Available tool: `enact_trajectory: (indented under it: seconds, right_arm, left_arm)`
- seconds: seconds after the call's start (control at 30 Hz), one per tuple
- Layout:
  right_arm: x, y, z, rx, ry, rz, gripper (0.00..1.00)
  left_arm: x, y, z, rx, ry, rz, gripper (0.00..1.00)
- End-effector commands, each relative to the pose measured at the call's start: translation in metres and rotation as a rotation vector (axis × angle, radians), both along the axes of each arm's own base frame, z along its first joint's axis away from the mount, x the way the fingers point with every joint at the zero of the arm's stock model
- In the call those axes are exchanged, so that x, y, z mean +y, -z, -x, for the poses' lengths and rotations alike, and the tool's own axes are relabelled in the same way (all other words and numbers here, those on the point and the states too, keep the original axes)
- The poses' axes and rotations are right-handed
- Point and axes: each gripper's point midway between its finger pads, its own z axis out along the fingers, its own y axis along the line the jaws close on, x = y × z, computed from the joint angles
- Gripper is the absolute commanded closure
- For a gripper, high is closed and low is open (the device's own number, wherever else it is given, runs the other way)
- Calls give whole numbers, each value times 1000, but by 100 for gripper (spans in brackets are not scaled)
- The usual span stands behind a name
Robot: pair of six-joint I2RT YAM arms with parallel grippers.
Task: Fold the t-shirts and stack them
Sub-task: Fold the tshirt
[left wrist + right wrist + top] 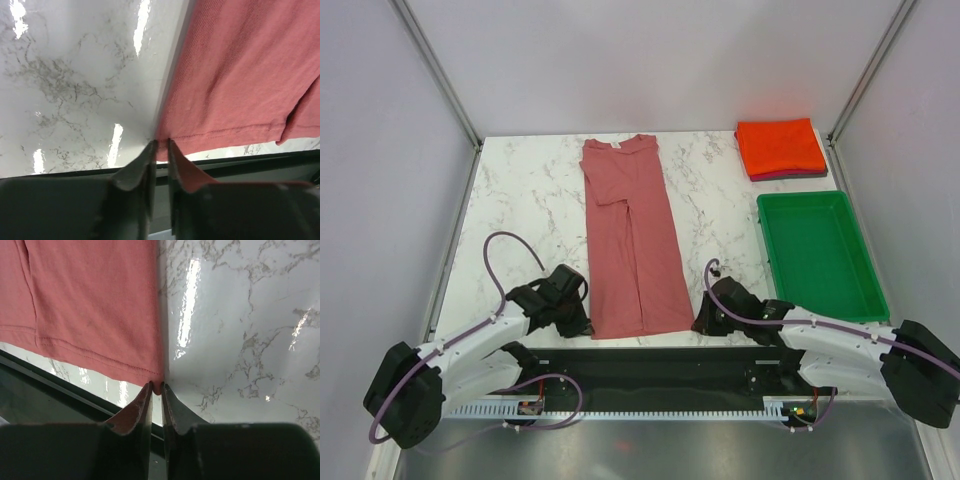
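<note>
We see both pairs of jaws drawn narrow on cloth: the left gripper [161,145] pinches the near-left hem corner of the rose-red t-shirt [632,240], and the right gripper [156,387] pinches the near-right. The shirt lies as a long strip on the marble table [530,200], collar far. We judge the paired grips ready the hem for folding toward the collar. Beyond the green tray [817,196], the folded orange-red t-shirt [780,145] tops the maroon t-shirt [790,175].

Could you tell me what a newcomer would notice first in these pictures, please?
The dusty rose t-shirt, folded into a long strip down the middle of the marble table, with the left fingers and right fingers pinching its near hem corners. At the far right corner lies a folded orange-red t-shirt, a green tray just nearer.
</note>
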Motion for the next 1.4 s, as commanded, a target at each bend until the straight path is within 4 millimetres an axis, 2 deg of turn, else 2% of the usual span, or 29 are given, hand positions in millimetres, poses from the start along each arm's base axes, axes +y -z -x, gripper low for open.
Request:
enact_trajectory:
  seconds: [0.0, 0.1, 0.17, 0.33, 0.6, 0.77, 0.8, 0.9, 0.93, 0.97, 1.0, 1.07, 1.1, 1.17, 1.2, 1.27, 1.3, 1.37]
  right_arm:
    - [-3, 5, 6, 22, 12, -6, 81]
    - [-1, 2, 6, 16, 11, -22, 94]
    - [2, -3, 4, 3, 5, -36, 100]
    - [10, -21, -3, -33, -1, -70, 100]
    - [11, -27, -9, -59, -8, -53, 100]
    - [15, -38, -34, -151, -2, 17, 100]
    - [16, -39, -38, -164, -15, 37, 100]
    - [28, -52, -56, -198, -15, 56, 100]
    - [29, -48, -59, -199, -26, 82, 100]
    - [32, -50, -64, -210, -27, 86, 100]
    - [37, -59, -72, -232, -24, 79, 100]
    - [41, -57, -83, -254, -48, 112, 100]
    - [46, -63, -92, -278, -51, 107, 100]
    - [50, -59, -105, -300, -76, 132, 100]
    - [54, -67, -117, -312, -72, 122, 100]
    - [55, -62, -130, -306, -86, 151, 100]
    - [59, -73, -143, -322, -76, 129, 100]
    - [60, -74, -157, -321, -73, 134, 100]
  left_arm:
    - [0, -2, -2, -11, -39, 5, 85]
    - [1, -2, -2, -15, -43, 2, 98]
    - [0, -4, -4, -22, -54, 10, 98]
    - [-7, -12, -7, -34, -41, 40, 98]
    - [-13, -23, -13, -56, -41, 66, 98]
    - [-19, -32, -25, -73, -50, 66, 98]
    - [-23, -40, -31, -87, -52, 78, 98]
    - [-30, -45, -41, -76, -55, 68, 98]
    - [-32, -47, -45, -72, -60, 65, 98]
    - [-23, -39, -57, -100, -54, -12, 98]
    - [-25, -44, -65, -119, -36, -20, 98]
    - [-21, -40, -78, -102, -52, -51, 98]
    - [-23, -47, -89, -121, -44, -42, 98]
    - [-20, -51, -107, -136, -64, -36, 98]
    - [-21, -55, -118, -150, -55, -41, 98]
    - [-14, -60, -135, -163, -77, -41, 98]
    - [-11, -62, -149, -161, -86, -35, 98]
    - [-11, -72, -167, -186, -89, -13, 98]
